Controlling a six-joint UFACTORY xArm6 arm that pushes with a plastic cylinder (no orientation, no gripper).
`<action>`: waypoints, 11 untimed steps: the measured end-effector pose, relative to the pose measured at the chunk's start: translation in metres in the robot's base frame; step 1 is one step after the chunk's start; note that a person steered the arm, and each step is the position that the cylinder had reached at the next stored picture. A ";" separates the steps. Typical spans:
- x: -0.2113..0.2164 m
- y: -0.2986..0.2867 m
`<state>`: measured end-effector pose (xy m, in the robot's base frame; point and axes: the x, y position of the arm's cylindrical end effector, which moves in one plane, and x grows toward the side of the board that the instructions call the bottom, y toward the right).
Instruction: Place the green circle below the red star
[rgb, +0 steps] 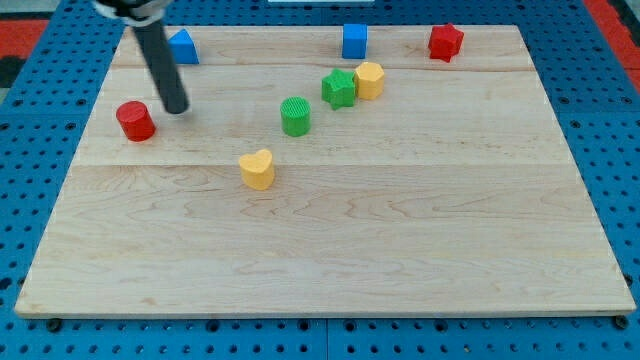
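Eight blocks lay on the wooden board (330, 260), and the green circle (295, 116) sat near the middle, just left of and below the green star (339, 88), well apart from the red star (445, 42) at the view's top right. My tip (177, 108) rested far to the view's left, just beside the red circle (134, 120); the rod has no jaws, so nothing was being held. The circle looked small, light and rigid, likely to slide easily yet roll off a glancing push. Contact would be best low on its left side, square through its centre, steering under the green star and yellow block (369, 80)
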<state>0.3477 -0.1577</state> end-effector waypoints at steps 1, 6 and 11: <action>0.007 0.053; 0.010 0.247; 0.012 0.292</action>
